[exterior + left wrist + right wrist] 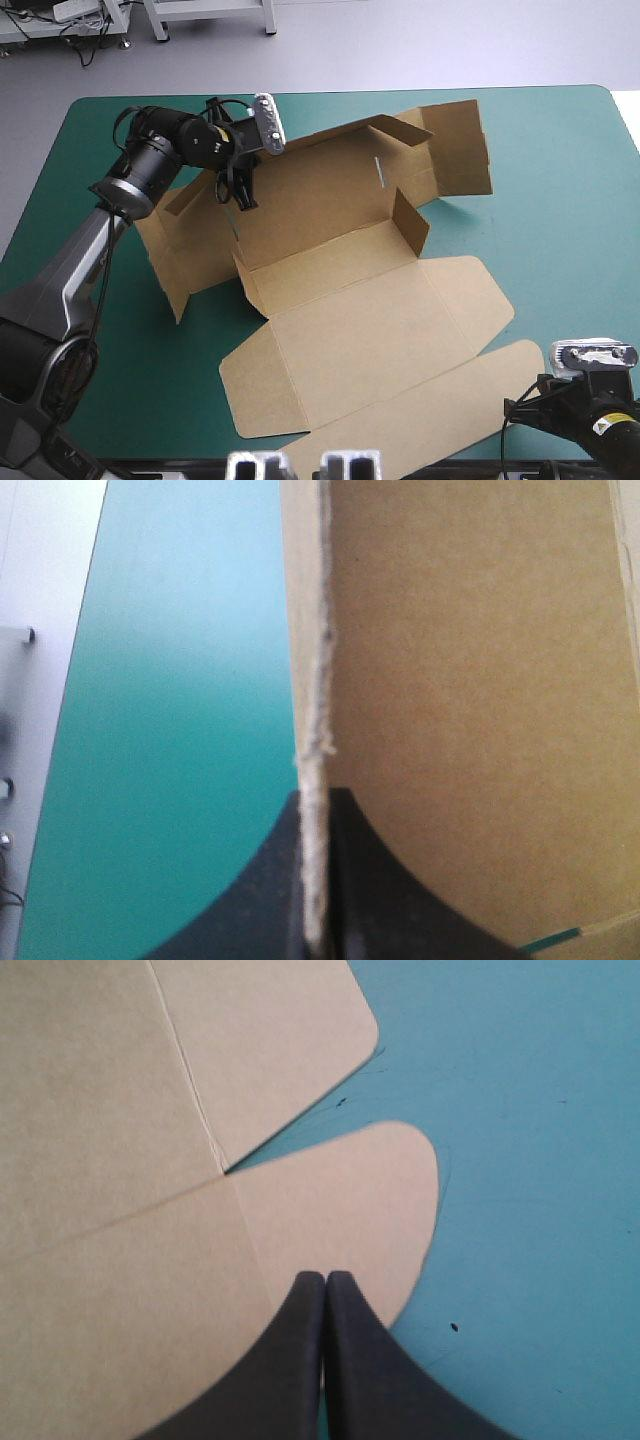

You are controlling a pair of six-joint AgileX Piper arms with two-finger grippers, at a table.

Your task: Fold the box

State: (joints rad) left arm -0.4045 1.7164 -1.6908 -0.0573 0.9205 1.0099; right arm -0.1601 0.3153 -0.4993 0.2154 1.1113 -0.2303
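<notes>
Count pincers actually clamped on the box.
1. The left pincer is shut on a raised wall edge at the far-left side of the box. The right pincer is shut empty, over a rounded flap at the near right.

Brown box (370, 330), teal-green tbl cover (560, 150)

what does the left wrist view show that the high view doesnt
Only the left wrist view: the rough cut edge of the box seen end-on, pinched in the left gripper, one black finger on each face of the board.
Only the high view: the whole sheet, with walls raised on its far side and the lid lying flat toward the near edge, plus the right gripper at the table's near right corner, by a rounded flap.
Both: the brown box, the teal-green cover and the left gripper at the box's raised wall.
</notes>
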